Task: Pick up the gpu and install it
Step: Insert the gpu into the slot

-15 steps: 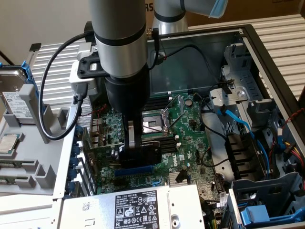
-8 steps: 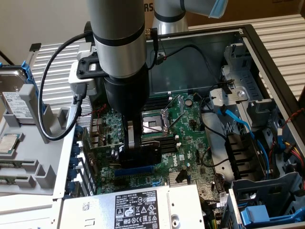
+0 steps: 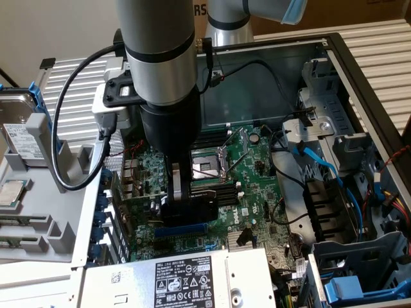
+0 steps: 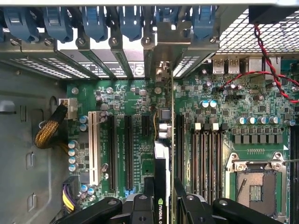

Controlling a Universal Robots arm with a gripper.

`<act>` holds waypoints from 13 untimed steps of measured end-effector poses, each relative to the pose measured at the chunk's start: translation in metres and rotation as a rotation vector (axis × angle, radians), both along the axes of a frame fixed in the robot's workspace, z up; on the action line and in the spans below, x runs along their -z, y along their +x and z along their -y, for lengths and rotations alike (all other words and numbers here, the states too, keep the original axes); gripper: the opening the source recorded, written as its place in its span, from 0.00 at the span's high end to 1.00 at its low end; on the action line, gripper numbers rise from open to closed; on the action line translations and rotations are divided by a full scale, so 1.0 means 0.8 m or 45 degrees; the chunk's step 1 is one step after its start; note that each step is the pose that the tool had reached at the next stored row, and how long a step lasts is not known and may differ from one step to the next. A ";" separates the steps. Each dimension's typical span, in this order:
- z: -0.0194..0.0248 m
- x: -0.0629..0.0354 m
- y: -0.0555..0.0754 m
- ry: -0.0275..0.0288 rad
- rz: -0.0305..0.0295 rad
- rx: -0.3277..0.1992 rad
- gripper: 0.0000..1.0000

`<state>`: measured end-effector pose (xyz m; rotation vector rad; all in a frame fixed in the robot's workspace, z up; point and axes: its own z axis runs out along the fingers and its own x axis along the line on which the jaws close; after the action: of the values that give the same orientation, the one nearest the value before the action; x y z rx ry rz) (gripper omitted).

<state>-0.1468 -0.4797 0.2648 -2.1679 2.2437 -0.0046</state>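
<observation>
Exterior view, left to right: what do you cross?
hard drive → gpu held in the gripper → blue cable → red and yellow wires

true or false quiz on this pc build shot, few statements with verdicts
1. The tool grips the gpu by its two faces. True.
2. The gpu lies outside the case. False: it is held edge-on over the motherboard, inside the open case.
3. A cooler covers the processor socket. False: the socket is bare.
4. A red and black wire runs over the motherboard. True.
</observation>
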 end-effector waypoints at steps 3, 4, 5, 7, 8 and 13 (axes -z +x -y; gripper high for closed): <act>0.0004 0.000 0.000 -0.0001 0.0011 0.000 0.74; 0.0004 0.000 0.000 -0.0001 0.0013 0.000 0.74; 0.0004 0.000 0.000 -0.0001 0.0013 0.000 0.74; 0.0004 0.000 0.001 -0.0001 0.0015 0.000 0.74; 0.0005 0.000 0.001 -0.0001 0.0014 0.000 0.74; 0.0004 0.000 0.001 0.0000 0.0024 0.000 0.74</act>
<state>-0.1463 -0.4800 0.2648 -2.1671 2.2426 -0.0066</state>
